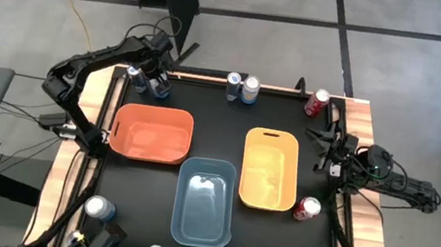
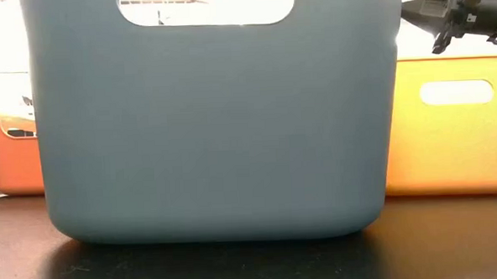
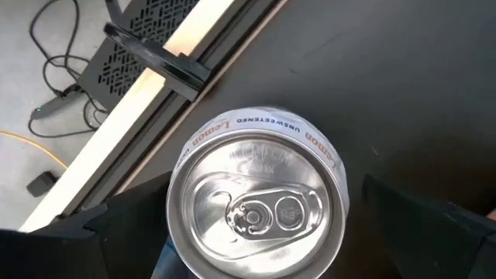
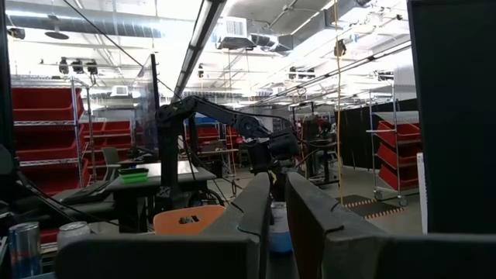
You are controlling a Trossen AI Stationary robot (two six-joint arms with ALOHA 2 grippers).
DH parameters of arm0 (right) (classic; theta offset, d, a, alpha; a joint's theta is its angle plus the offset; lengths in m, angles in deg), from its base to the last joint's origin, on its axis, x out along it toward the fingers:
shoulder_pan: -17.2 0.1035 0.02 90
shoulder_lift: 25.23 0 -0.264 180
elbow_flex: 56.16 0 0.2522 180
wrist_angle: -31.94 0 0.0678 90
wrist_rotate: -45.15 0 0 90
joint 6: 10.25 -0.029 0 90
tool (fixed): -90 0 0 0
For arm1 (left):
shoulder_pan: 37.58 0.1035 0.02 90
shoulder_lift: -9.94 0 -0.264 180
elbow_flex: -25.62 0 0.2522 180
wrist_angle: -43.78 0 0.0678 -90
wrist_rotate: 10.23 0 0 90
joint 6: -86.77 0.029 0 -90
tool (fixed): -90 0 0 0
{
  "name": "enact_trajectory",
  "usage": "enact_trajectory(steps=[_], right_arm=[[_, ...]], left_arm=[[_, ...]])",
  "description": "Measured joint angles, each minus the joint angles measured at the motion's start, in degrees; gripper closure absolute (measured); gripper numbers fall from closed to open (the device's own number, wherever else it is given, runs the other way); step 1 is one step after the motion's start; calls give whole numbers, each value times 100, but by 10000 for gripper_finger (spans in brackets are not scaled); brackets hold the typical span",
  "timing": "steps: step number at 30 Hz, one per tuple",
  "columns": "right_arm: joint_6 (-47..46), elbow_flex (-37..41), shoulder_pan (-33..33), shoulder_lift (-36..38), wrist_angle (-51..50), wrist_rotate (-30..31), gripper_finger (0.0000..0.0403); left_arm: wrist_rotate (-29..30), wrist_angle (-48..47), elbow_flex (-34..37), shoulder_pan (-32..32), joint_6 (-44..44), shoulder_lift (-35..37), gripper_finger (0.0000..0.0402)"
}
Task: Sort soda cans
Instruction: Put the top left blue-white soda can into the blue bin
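The left gripper (image 1: pixel 155 79) hangs over the far left corner of the black table top (image 1: pixel 219 132), its two dark fingers (image 3: pixel 418 232) spread wide on either side of a white cylindrical metal can with a silver pull-tab top and lemon lettering round its rim (image 3: pixel 260 205); the fingers straddle the can without pressing on it, and a second can with a blue body stands just beside it in the high view (image 1: pixel 133 75). The right gripper (image 1: pixel 322 150) waits at the right edge of the table, near the yellow rectangular plastic bin (image 1: pixel 274 139), with its fingers drawn nearly together and nothing between them. Three bins sit in the middle of the table: an orange rectangular plastic bin (image 1: pixel 154 114) on the left, a blue-grey rectangular plastic bin (image 1: pixel 209 167) nearest the front, and the yellow one to its right; in the low view the blue-grey bin fills most of the picture. The remaining soda cans stand scattered round the table's rim: a blue-and-silver pair at the far edge (image 1: pixel 242 87), a red can at the far right corner (image 1: pixel 317 103), a red can just beside the yellow bin's near corner (image 1: pixel 307 209), and several more along the front edge and at the near left corner (image 1: pixel 98 208)
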Motion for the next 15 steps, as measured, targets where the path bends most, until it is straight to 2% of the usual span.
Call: enact_trajectory(steps=[10,15], right_arm=[[4,0,0,0,2,0,341],[4,0,0,0,2,0,341]], left_arm=[[11,9,1,-15,20,-211,4],[211,81,-4,-57,79,-270,4]])
